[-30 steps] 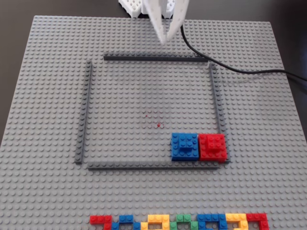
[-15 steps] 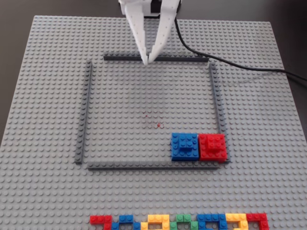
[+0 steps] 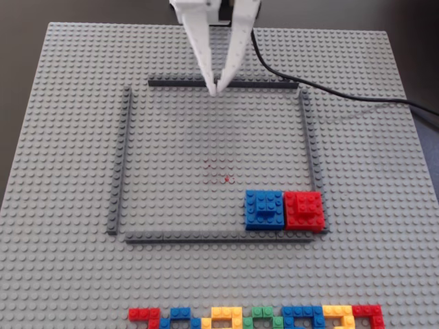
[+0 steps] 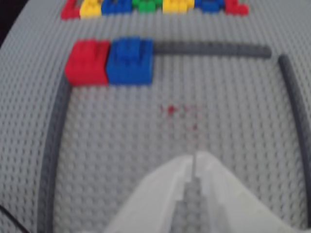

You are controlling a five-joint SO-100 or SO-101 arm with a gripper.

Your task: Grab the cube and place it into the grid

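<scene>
A blue cube (image 3: 265, 208) and a red cube (image 3: 303, 210) sit side by side in the near right corner of the dark grey frame (image 3: 120, 164) on the grey baseplate (image 3: 62, 123). In the wrist view the blue cube (image 4: 129, 61) and red cube (image 4: 87, 62) lie at the upper left. My white gripper (image 3: 214, 89) hangs over the frame's far edge, its fingertips together and empty. It shows in the wrist view (image 4: 194, 156) at the bottom, far from the cubes.
A row of coloured bricks (image 3: 257, 317) lies along the baseplate's near edge, also at the top of the wrist view (image 4: 155, 7). A black cable (image 3: 329, 89) runs off to the right. Small red marks (image 3: 226, 179) dot the frame's middle.
</scene>
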